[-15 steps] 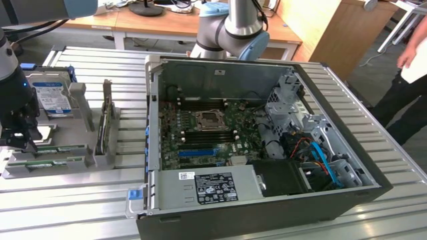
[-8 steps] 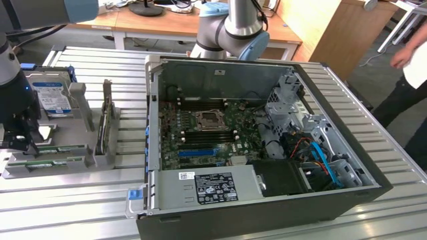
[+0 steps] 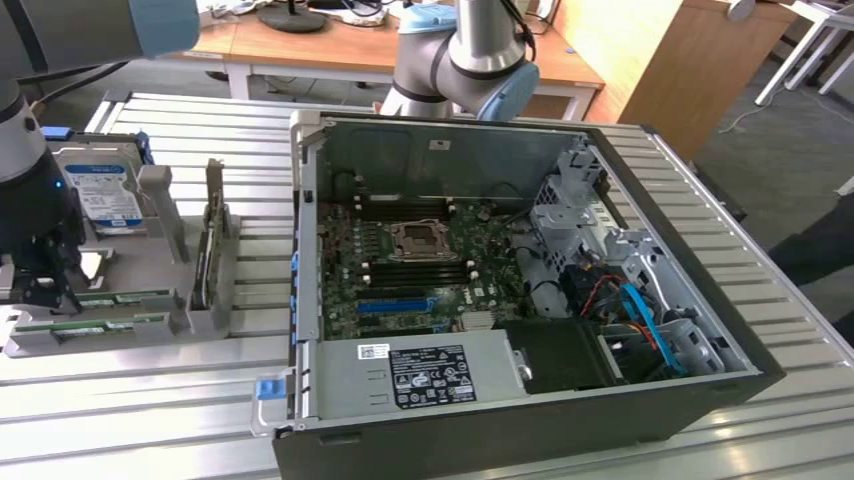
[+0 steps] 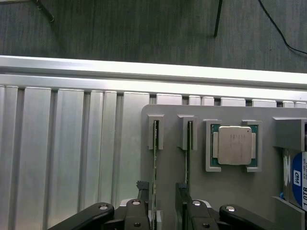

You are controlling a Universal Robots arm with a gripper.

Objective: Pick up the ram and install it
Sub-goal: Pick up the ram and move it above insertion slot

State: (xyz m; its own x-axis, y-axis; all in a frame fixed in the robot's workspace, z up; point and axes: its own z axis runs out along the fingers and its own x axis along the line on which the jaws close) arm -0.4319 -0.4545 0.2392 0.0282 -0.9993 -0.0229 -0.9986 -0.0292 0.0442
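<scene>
Two green ram sticks stand on edge in slots of a grey holder (image 4: pixel 168 187). One ram (image 4: pixel 155 163) runs between my fingertips; the other ram (image 4: pixel 188 155) lies just outside one finger (image 4: pixel 181 197). My gripper (image 4: pixel 161 199) is open, straddling the near end of the first stick without clamping it. In the exterior view the gripper (image 3: pixel 38 285) hangs low over the holder's end at the exterior view's left, beside the rams (image 3: pixel 123 298). The open computer case (image 3: pixel 310 250) shows its motherboard (image 3: pixel 414 270) with dark memory slots.
A square silver processor (image 4: pixel 235 145) sits in its own pocket next to the rams. A blue-labelled hard drive (image 3: pixel 100 195) and an upright dark card (image 3: pixel 210 245) stand on the fixture. The ribbed aluminium table (image 3: pixel 147 410) spreads around the case.
</scene>
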